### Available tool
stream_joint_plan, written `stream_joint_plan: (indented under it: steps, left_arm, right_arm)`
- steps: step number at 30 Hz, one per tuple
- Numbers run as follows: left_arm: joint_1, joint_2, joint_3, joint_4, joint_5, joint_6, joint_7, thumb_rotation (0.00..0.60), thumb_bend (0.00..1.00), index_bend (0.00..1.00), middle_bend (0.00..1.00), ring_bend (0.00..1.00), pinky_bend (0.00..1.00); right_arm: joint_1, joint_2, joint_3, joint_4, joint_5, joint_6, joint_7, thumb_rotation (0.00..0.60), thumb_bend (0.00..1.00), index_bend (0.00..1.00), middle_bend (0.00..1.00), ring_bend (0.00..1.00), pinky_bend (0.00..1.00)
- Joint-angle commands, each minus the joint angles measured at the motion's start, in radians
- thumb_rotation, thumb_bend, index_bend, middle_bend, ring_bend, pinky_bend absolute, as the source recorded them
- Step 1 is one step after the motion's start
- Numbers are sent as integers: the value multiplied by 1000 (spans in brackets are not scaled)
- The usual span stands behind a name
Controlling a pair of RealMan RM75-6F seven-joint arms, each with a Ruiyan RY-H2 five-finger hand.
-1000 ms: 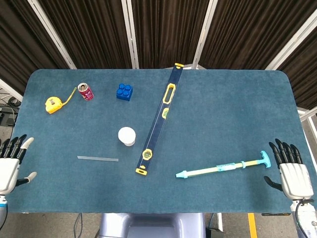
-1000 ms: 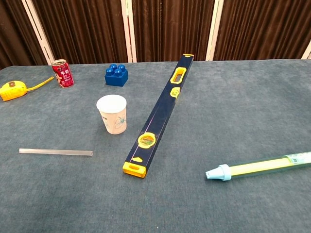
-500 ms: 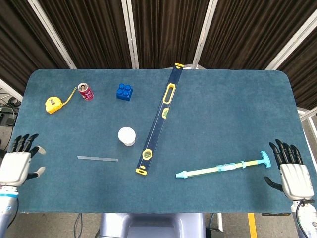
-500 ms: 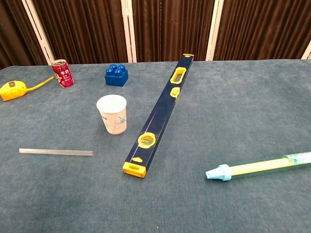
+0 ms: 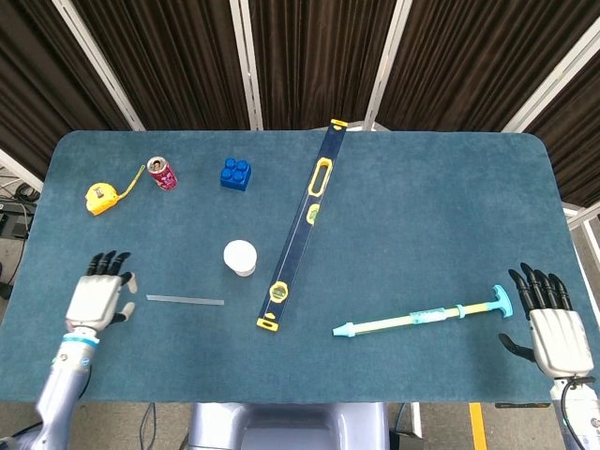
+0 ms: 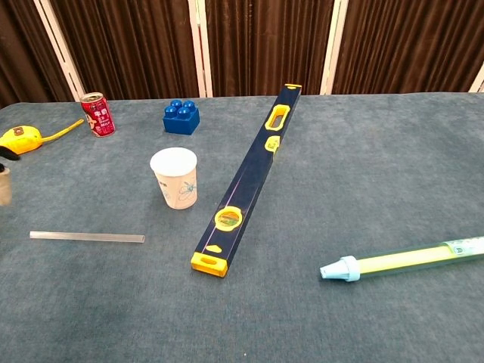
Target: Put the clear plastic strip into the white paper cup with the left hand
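The clear plastic strip [image 5: 185,300] [image 6: 87,237] lies flat on the blue table, left of centre near the front. The white paper cup [image 5: 240,258] [image 6: 175,178] stands upright just beyond the strip's right end. My left hand [image 5: 97,294] hovers over the table a short way left of the strip, fingers apart and empty; only its fingertips [image 6: 4,181] show at the chest view's left edge. My right hand [image 5: 553,330] hovers open above the table's front right corner, holding nothing.
A long blue and yellow spirit level [image 5: 302,224] runs diagonally right of the cup. A cyan and yellow pump tool [image 5: 424,318] lies front right. At the back left sit a yellow tape measure [image 5: 102,196], a red can [image 5: 162,173] and a blue brick [image 5: 235,173].
My left hand has moved in from the table's left edge, rightward toward the strip. The right hand and all objects stayed put.
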Motion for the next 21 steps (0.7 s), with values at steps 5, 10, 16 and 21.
stream_joint_plan:
  steps: [5,10,16,21]
  left_arm:
    - [-64,-102,-13,47,-73,-50,66,600,339,505,77,0,35]
    - [-101,-157,-17,59,-105,-62,106,600,341,493,70,0,32]
    - [-130,-211,-20,82,-134,-60,139,600,362,488,62,0,32]
    - [-147,-246,-19,100,-160,-57,153,600,381,488,62,0,32]
  right_arm:
    - [3,3,-1,-2,1,-6,6,600,152,44,0,0,0]
    - [5,6,-1,-2,3,-13,13,600,152,44,0,0,0]
    - [7,8,-3,-3,2,-18,19,600,153,44,0,0,0]
    - [9,10,-3,-3,4,-22,24,600,152,44,0,0,0]
